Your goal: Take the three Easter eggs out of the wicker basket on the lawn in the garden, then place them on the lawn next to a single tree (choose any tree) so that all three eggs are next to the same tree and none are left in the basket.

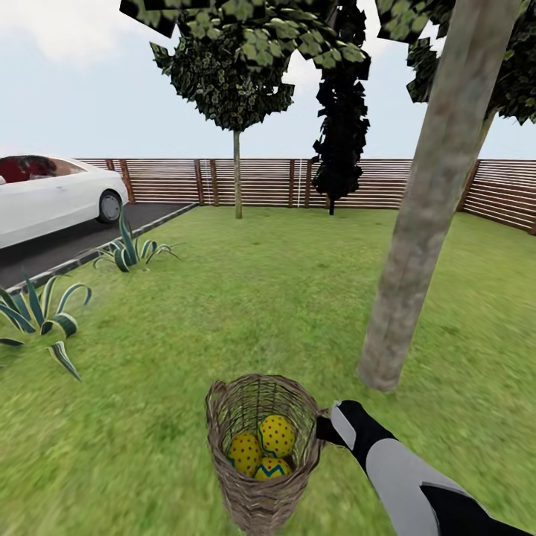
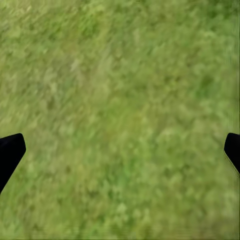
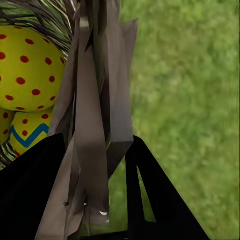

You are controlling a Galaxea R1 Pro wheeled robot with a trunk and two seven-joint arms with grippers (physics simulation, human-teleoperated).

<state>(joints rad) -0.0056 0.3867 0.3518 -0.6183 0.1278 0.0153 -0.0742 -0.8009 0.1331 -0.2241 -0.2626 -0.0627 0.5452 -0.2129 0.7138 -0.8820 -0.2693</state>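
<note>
Right gripper (image 1: 324, 429) straddles wicker basket (image 1: 260, 476) rim beside eggs (image 1: 277, 435).

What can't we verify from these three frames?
- Right gripper grip on the wicker basket: its rim sits between the fingers, contact unclear.
- Third egg in the head view: partly behind the zigzag egg.
- Left gripper: fingers cut off by the wrist frame edges; below is blurred lawn.

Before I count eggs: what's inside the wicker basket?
Three yellow eggs lie inside the wicker basket; one has a blue zigzag. The basket's floor beneath them is hidden.
</note>
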